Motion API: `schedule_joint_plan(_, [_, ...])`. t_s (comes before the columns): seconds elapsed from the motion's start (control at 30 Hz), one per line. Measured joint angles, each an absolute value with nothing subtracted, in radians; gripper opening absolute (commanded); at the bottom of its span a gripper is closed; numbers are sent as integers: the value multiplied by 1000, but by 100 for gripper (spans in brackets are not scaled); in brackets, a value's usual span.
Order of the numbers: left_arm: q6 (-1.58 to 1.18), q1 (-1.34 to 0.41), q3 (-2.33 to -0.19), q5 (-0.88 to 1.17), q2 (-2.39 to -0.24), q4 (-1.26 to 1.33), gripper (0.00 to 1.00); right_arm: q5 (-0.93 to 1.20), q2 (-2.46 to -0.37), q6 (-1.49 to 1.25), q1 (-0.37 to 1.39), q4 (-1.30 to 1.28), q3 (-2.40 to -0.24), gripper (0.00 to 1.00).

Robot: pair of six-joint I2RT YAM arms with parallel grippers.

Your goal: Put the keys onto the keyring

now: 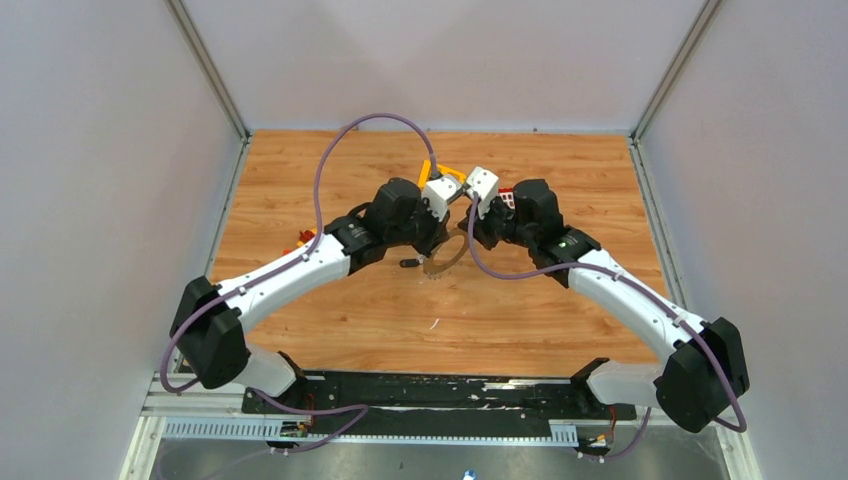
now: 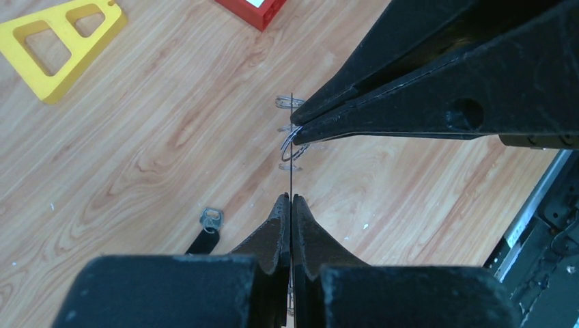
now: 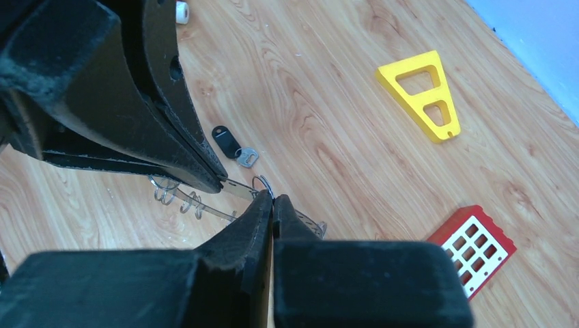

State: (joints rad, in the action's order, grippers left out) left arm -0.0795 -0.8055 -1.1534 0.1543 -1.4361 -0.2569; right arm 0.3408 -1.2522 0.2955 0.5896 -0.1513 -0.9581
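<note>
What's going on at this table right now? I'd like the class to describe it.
Two robot arms meet over the middle of the wooden table. The left pincer is shut on the thin grey keyring, and the right pincer is shut on a small wire loop at its rim. The black-headed key lies on the wood beside them, not yet on the ring. A yellow triangular frame and a red block sit farther off.
</note>
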Motion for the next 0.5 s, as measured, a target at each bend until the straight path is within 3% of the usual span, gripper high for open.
schedule_joint_plan(0.5, [-114,-811,-1185,121,-1489,-254,0,332,-1252,363,586,-164,-958,0])
